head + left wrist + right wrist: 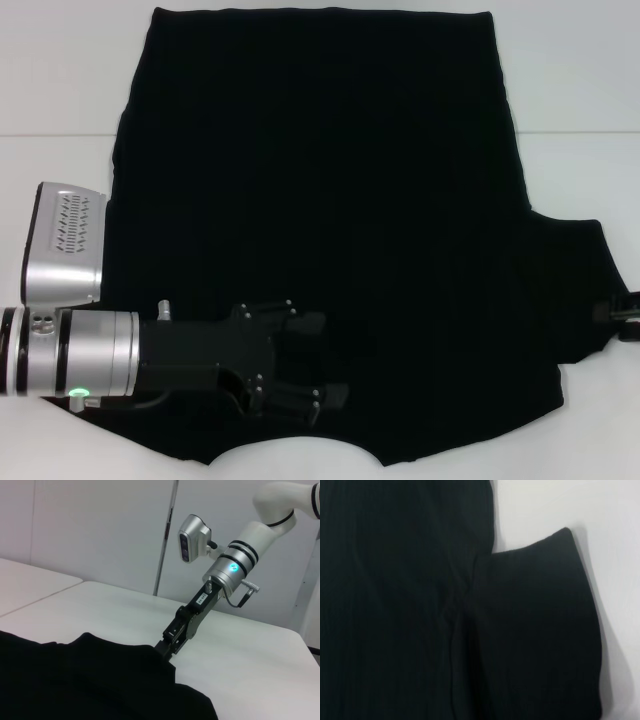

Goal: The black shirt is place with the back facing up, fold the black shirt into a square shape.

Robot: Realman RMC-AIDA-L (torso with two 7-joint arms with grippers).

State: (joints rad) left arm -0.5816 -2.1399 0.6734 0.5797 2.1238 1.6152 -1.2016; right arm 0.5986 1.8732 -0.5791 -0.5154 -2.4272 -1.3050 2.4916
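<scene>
The black shirt (330,200) lies flat across the white desk (60,70), soft and limp, best pinched at an edge: left claw (300,375) spread over its near-left part, right claw (167,647) starting to close at the right sleeve's edge.

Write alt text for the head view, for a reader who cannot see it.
A black shirt lies spread flat on a white table, one short sleeve sticking out on the robot's right. The left hand reaches in from the left, over the shirt near its collar edge. The right hand shows only at the picture's right edge, by the sleeve.
</scene>
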